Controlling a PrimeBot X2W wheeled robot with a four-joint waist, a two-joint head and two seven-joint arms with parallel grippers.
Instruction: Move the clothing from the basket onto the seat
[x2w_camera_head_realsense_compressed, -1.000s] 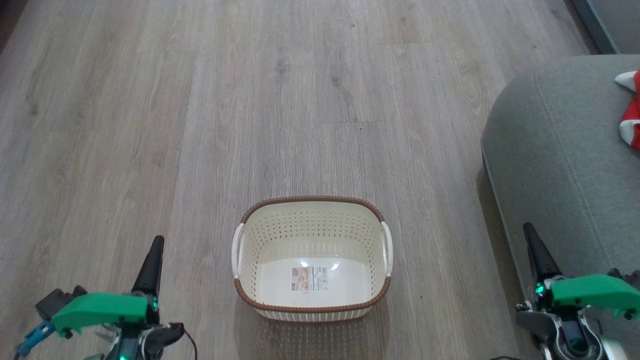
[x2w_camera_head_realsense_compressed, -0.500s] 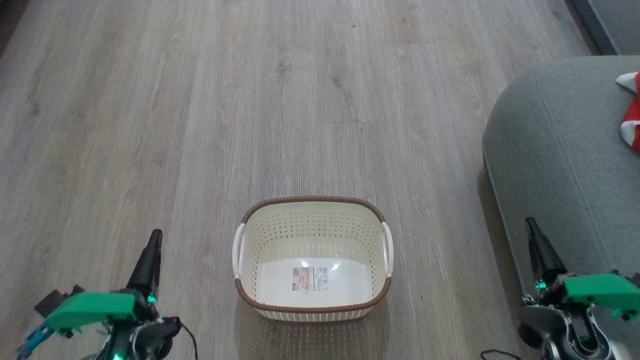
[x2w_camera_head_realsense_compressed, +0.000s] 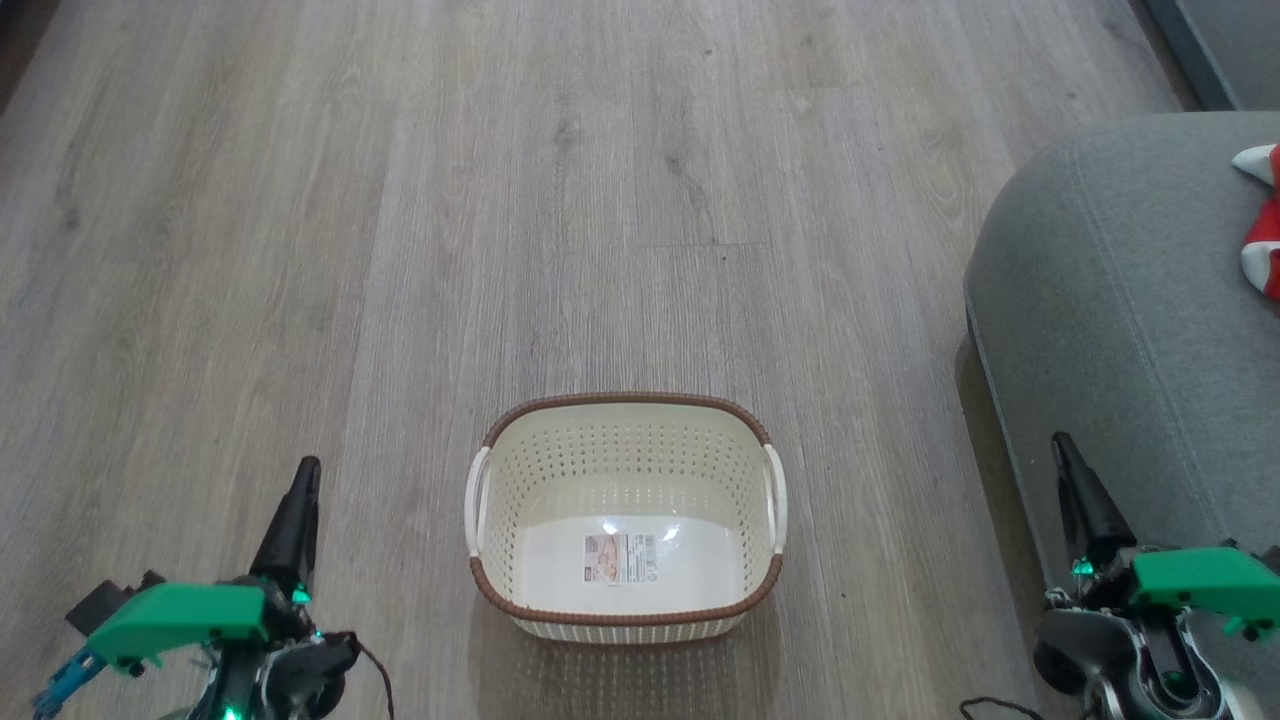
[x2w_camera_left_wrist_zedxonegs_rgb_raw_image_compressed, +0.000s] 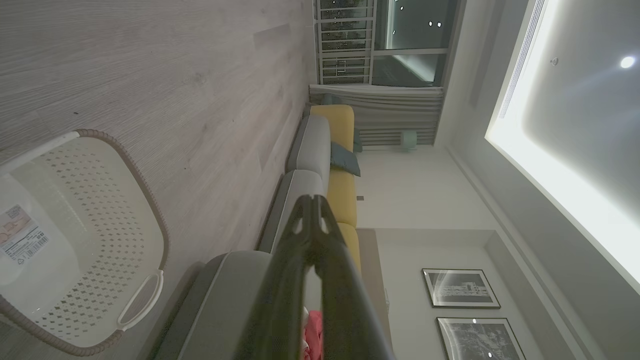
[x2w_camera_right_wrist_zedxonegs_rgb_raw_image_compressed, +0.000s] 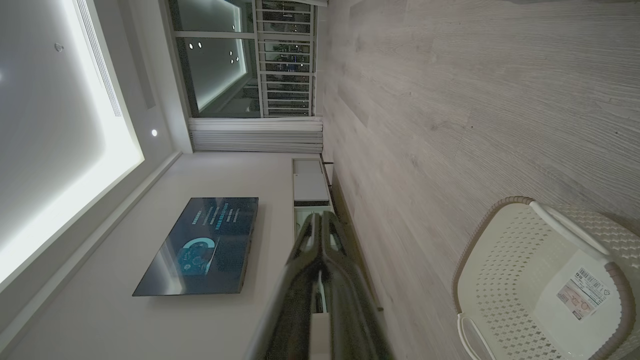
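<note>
We look down on a pale wood-look floor (x2w_camera_head_realsense_compressed: 600, 200). At its middle stands the basket (x2w_camera_head_realsense_compressed: 625, 400), cream and perforated with a brown woven rim, upright with its mouth facing up at us. Its long axis runs left to right across the head view, and a white handle (x2w_camera_head_realsense_compressed: 476, 500) sits at each short end. Inside, the smooth bottom shows bare except for a sticker label (x2w_camera_head_realsense_compressed: 620, 558) near its middle.

At the right, the seat (x2w_camera_head_realsense_compressed: 1120, 300) is a large grey cushion with a rounded corner and stitched seams, well apart from the basket. The clothing (x2w_camera_head_realsense_compressed: 1262, 235) lies on top of the seat at the far right edge of the picture, as red fabric with white parts. The frame cuts it off, so we cannot tell which way it points. In the left wrist view a patch of the red clothing (x2w_camera_left_wrist_zedxonegs_rgb_raw_image_compressed: 314, 325) shows on the grey cushion behind the fingers.

The left gripper (x2w_camera_head_realsense_compressed: 307, 470) is at the lower left above the floor, apart from the basket. Its two dark fingers (x2w_camera_left_wrist_zedxonegs_rgb_raw_image_compressed: 295, 260) are pressed together at the tips and hold nothing. The right gripper (x2w_camera_head_realsense_compressed: 1062, 445) is at the lower right, in front of the seat's near edge. Its fingers (x2w_camera_right_wrist_zedxonegs_rgb_raw_image_compressed: 300, 270) are likewise closed tip to tip and hold nothing.
</note>
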